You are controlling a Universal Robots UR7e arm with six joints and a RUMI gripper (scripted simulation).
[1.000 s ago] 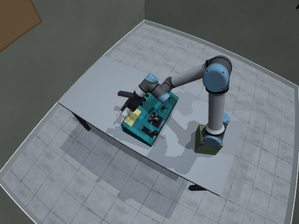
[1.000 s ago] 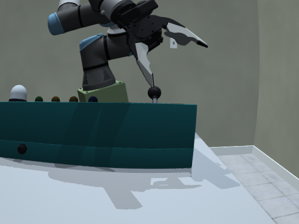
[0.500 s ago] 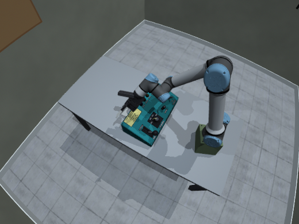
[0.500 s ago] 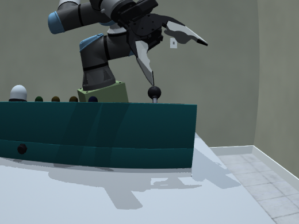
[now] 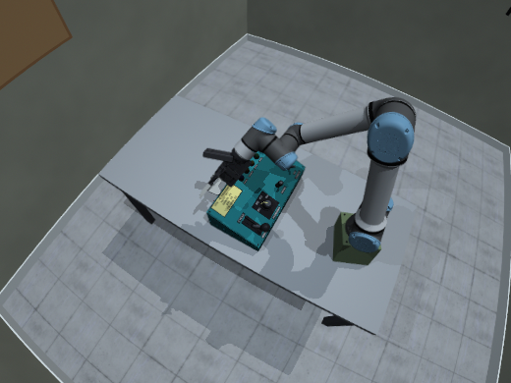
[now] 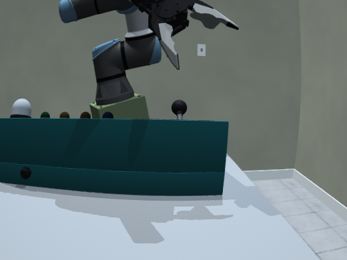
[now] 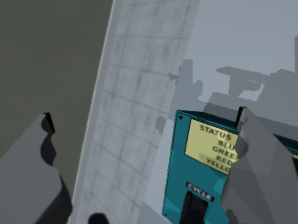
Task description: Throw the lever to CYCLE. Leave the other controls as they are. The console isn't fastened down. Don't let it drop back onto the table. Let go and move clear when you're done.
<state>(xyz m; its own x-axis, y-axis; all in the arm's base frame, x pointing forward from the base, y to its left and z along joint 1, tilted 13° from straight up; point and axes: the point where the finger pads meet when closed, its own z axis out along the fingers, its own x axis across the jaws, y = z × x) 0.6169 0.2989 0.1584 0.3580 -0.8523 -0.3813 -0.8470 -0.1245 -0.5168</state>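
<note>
Arm point(image 5: 334, 125): six-joint, with smooth silver-grey tube links, dark charcoal joint housings and round light-blue end caps; the large shoulder cap point(image 5: 390, 137) shows a ring of small dots. A pale grey band circles the lower link. Base point(image 5: 344, 246): olive-green block pedestal with small dark corner screws. Gripper point(image 6: 200, 40): black body with two long, tapering, pointed fingers point(image 6: 170, 47), grey-faced with black edges.
</note>
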